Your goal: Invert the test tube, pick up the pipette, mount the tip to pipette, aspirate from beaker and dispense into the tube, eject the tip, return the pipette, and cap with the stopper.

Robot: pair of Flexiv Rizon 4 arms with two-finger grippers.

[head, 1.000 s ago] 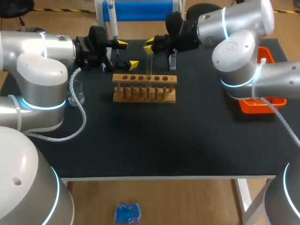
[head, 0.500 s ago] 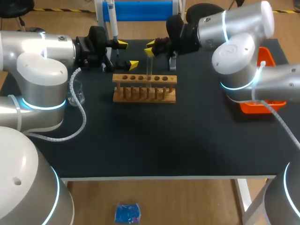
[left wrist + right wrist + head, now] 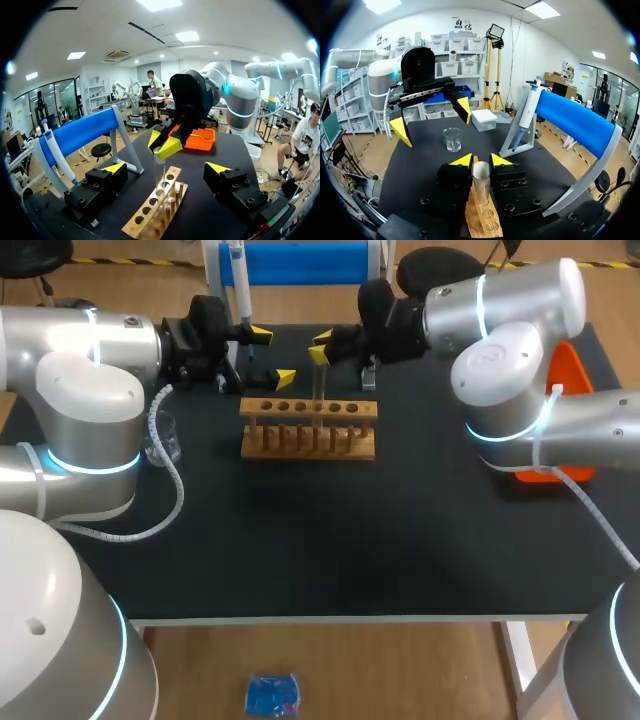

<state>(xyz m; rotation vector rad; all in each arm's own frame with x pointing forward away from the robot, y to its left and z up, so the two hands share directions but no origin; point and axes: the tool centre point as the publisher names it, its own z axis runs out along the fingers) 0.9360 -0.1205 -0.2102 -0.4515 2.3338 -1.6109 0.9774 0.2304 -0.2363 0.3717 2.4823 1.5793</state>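
Trouble looms at the rack: right gripper pinches the test tube by its top, glass hanging under the fingers over the wooden rack, so any tilt could clip a hole's edge, left gripper wide open beside it

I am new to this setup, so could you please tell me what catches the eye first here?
The right gripper stands out, shut on a clear test tube whose lower end sits in the wooden rack at the table's far middle. Facing it, the left gripper hangs open beside the pipette on its blue stand.
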